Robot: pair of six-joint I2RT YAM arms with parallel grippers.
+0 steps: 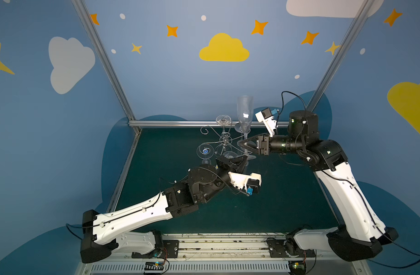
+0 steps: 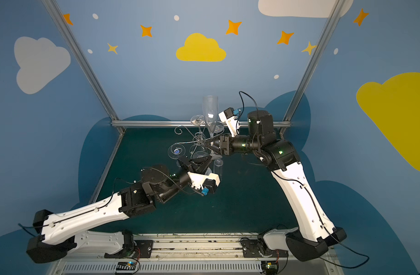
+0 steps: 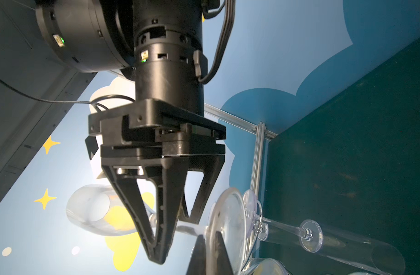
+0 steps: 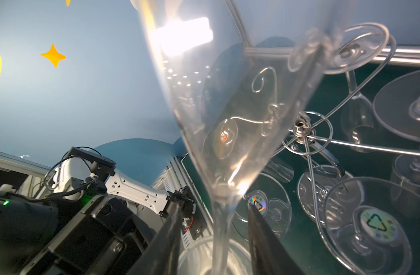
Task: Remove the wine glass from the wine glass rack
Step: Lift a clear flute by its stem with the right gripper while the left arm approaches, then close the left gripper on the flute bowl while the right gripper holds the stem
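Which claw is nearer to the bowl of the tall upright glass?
Right. The right claw straddles the tall glass at its stem, just under the bowl. The left claw sits lower, its fingertips either side of the glass's foot.

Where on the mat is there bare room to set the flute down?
Bare: the mat between left arm and right arm, down to the front rail, and the strip between the wine glass rack and the frame rail on the left arm's side. Crowded: back centre, where rack, hanging glasses, left gripper and right gripper meet.
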